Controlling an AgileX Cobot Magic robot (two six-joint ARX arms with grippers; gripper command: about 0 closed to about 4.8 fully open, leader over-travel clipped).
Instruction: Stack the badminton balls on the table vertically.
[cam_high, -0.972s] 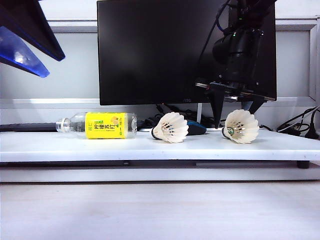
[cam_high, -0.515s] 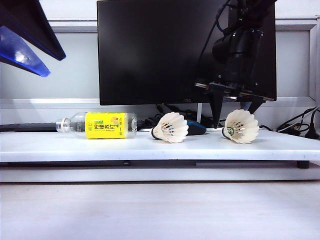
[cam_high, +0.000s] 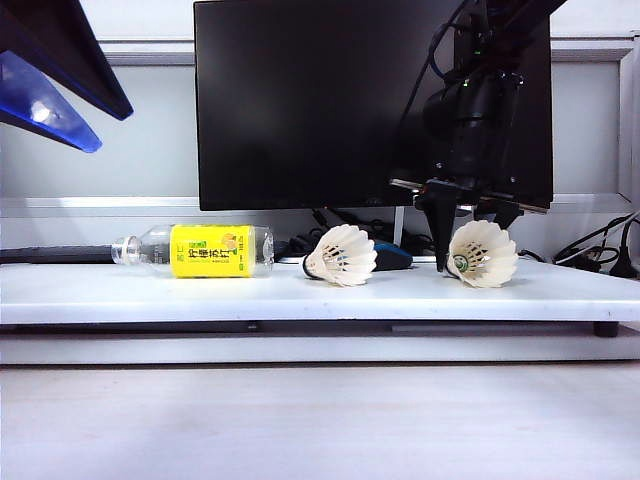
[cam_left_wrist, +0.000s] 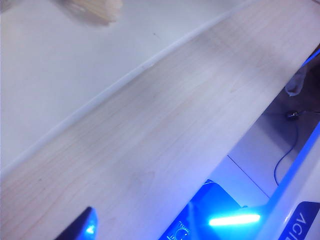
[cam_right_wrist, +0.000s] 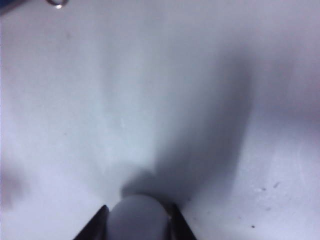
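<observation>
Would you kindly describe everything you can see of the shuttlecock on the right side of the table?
The right shuttlecock is a white feather cone lying on its side on the white table, skirt flaring right, its cork end with a dark band and greenish label facing left. The right gripper comes down from above and behind it with a finger either side of the rounded white cork tip, as the right wrist view shows; whether they already press on it is unclear. It lies apart from the other shuttlecock.

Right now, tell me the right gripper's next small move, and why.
Probably finish closing, then lift. The right gripper straddles the cork tip of the right ball, which lies sideways on the table; the other ball lies apart. The left gripper hangs high, away.
</observation>
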